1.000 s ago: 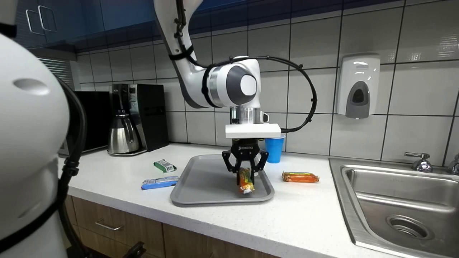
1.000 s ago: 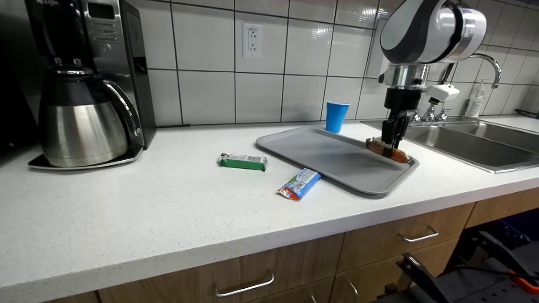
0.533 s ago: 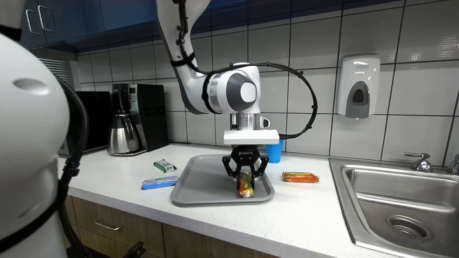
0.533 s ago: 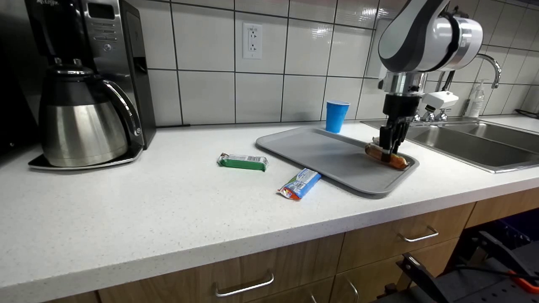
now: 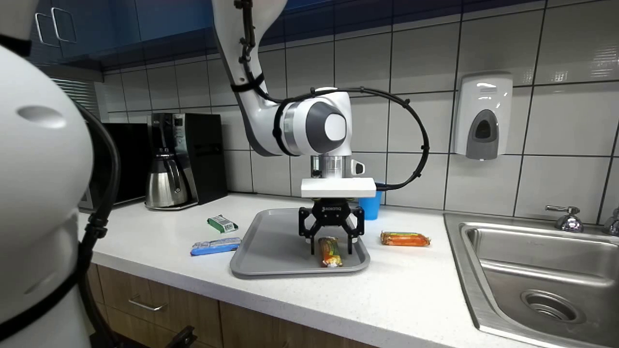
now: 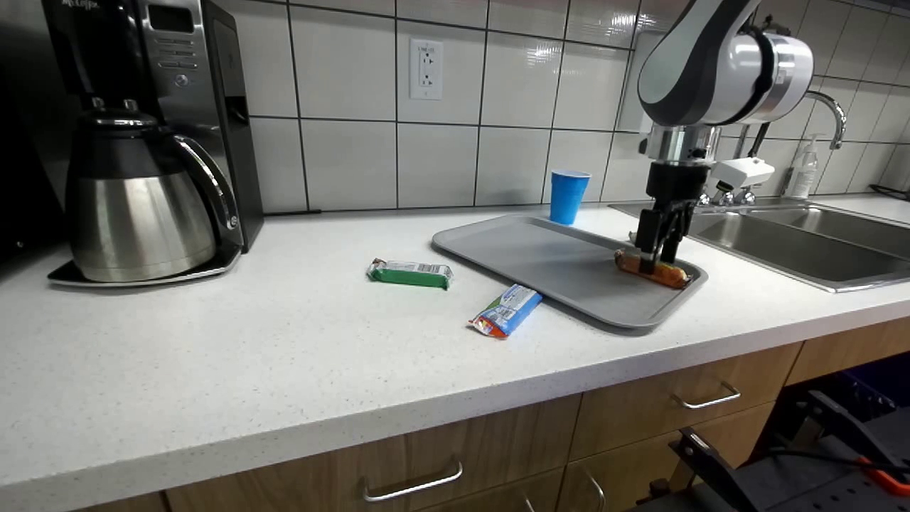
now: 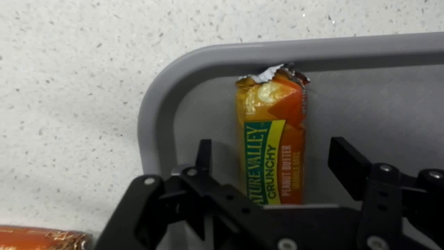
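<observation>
An orange granola bar (image 7: 272,104) with a green and yellow label lies flat on the grey tray (image 5: 275,241), near one corner. My gripper (image 5: 331,250) straddles it from above; in the wrist view the black fingers (image 7: 347,163) stand wide apart, with a gap on each side of the wrapper. The near end of the bar is hidden by the gripper body in that view. A second orange bar (image 5: 405,239) rests on the counter beside the tray, and its end also enters the wrist view's lower left corner.
A blue-wrapped bar (image 6: 506,311) touches or nearly touches the tray's edge, and a green-wrapped bar (image 6: 410,274) lies farther off. Behind the tray stands a blue cup (image 6: 569,198). A coffee maker (image 5: 200,159) and a steel sink (image 5: 541,270) flank the area.
My gripper came down with the orange bar, which was tilted in its fingers and now lies flat on the tray. The fingers then spread and let go of it.
</observation>
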### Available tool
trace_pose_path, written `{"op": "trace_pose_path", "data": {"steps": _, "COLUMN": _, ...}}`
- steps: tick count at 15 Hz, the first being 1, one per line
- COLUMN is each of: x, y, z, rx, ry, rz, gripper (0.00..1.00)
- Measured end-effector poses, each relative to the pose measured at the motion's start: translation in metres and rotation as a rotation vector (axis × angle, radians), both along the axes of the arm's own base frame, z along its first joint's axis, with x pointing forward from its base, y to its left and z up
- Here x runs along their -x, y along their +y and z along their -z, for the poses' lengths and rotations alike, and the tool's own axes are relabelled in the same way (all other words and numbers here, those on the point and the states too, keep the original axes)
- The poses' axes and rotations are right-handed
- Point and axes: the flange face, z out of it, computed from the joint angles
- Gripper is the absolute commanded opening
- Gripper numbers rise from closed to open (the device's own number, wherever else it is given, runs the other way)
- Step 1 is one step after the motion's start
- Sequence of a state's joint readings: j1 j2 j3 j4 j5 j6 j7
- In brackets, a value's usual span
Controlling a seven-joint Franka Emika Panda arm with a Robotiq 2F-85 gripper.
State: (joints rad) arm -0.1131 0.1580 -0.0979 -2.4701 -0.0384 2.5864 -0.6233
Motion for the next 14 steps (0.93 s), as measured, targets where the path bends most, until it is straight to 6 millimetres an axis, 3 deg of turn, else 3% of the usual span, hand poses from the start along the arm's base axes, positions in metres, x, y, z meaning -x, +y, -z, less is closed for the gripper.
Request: {"op": "trace_pose_path", "data": {"steps": 14, "x": -0.022, "y": -0.021, "z": -0.072, "rx": -0.062, "ry": -0.075, "rz": 0.239, "gripper": 1.00}}
